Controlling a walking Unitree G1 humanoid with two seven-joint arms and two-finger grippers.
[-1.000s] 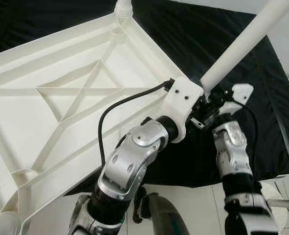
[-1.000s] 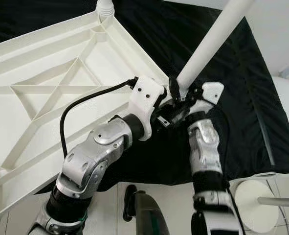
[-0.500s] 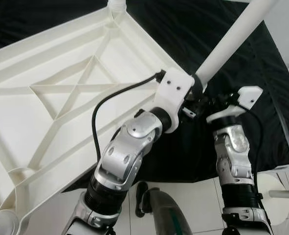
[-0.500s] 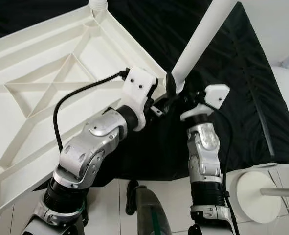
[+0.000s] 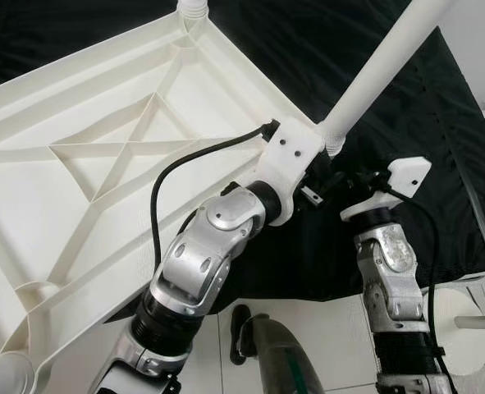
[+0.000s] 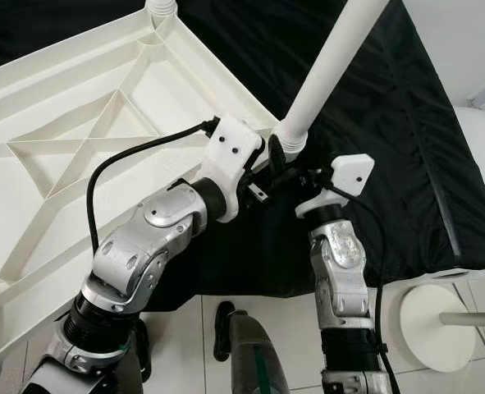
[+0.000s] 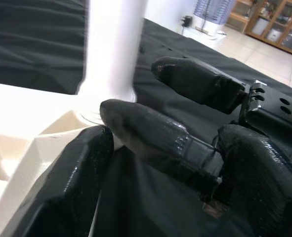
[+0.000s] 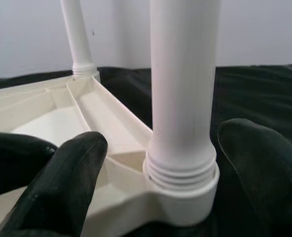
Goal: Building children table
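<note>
I am looking down at one white plastic tabletop (image 5: 78, 189), lying upside down on a black cloth (image 5: 406, 123), its underside ribbed with raised bars that are forming crosses and triangles. Three white round legs are standing in its corner sockets: one smooth tube (image 6: 328, 61) is rising from the near corner, where screw threads are showing above the socket collar (image 8: 183, 195), a second leg (image 8: 76, 37) is standing at the far corner, and a third at the corner on my left.

My left hand (image 7: 150, 143) and my right hand (image 8: 155, 173) are both reaching to the near corner. My right hand's two black fingers (image 8: 62, 182) are spread open on either side of the leg's base, not touching it. My left hand's fingers are lying beside the socket, parted, holding nothing.

One white round disc (image 6: 431, 324) on a rod is lying on the tiled floor (image 6: 291, 320), just beside the cloth.
</note>
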